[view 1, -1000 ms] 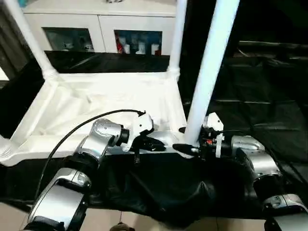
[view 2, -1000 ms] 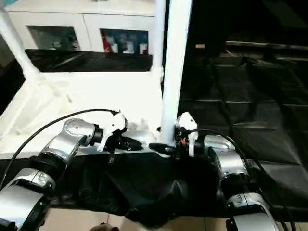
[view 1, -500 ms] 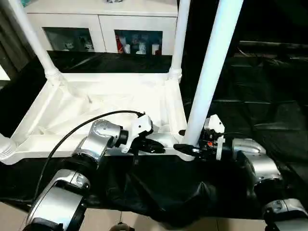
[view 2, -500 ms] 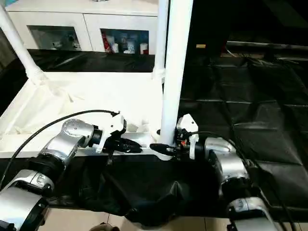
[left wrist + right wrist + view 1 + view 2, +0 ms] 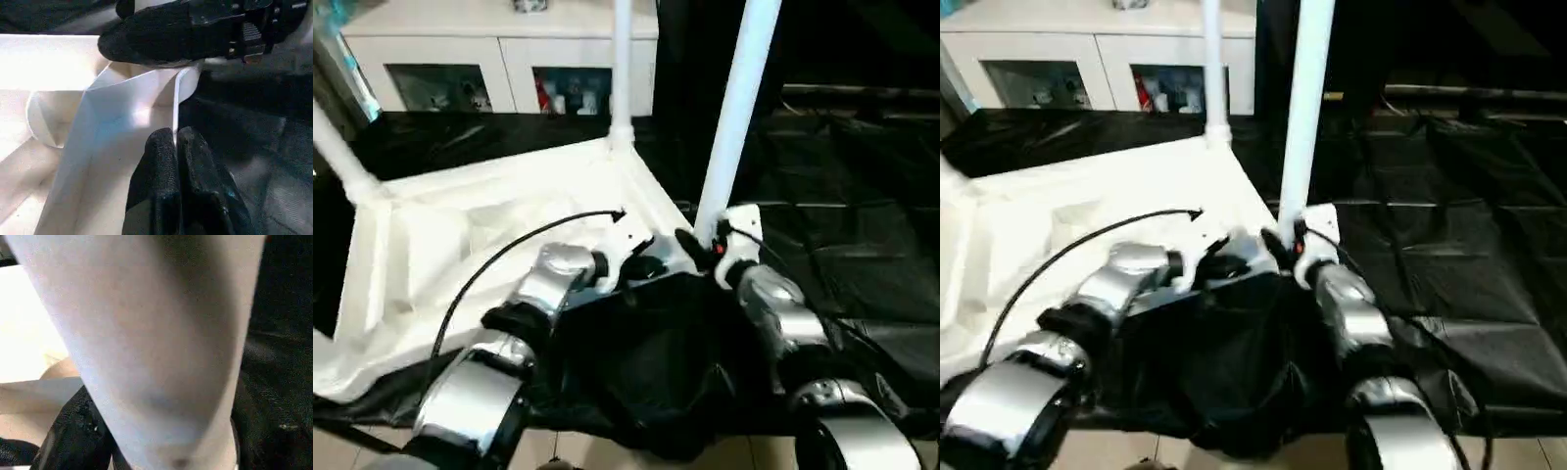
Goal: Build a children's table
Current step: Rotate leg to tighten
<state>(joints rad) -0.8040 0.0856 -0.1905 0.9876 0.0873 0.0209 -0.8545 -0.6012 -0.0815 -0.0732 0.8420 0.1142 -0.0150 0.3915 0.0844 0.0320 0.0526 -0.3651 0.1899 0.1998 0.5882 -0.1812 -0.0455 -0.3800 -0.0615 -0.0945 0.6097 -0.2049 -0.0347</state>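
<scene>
On the black sheeting (image 5: pixel 822 245) before the robot lies the tabletop (image 5: pixel 489 245), upside down with its ribbed underside facing up and its near right corner turned toward the two grippers. Three legs stand up from it in the head views: one at the far left corner (image 5: pixel 337 152), one at the far corner (image 5: pixel 622 69), and the near right leg (image 5: pixel 736 108), which rises tall beside the right arm.

The left gripper (image 5: pixel 176 147) is clenched on the thin raised rim (image 5: pixel 183 90) of the tabletop near that corner — both black fingers pressed together with the white edge pinched between them. In the left wrist view the right gripper (image 5: pixel 161 34) shows as a black shape lying across the corner just above the rim.

The right gripper (image 5: pixel 690 243) sits at the foot of the near right leg; in the right wrist view the leg's white tube (image 5: pixel 146 333) stands close against the lens with a black finger (image 5: pixel 73 435) beside its base, but whether the fingers are closed around it I cannot tell.

Behind the sheeting stands a white cabinet (image 5: pixel 509 59) with glass doors — small objects inside.
</scene>
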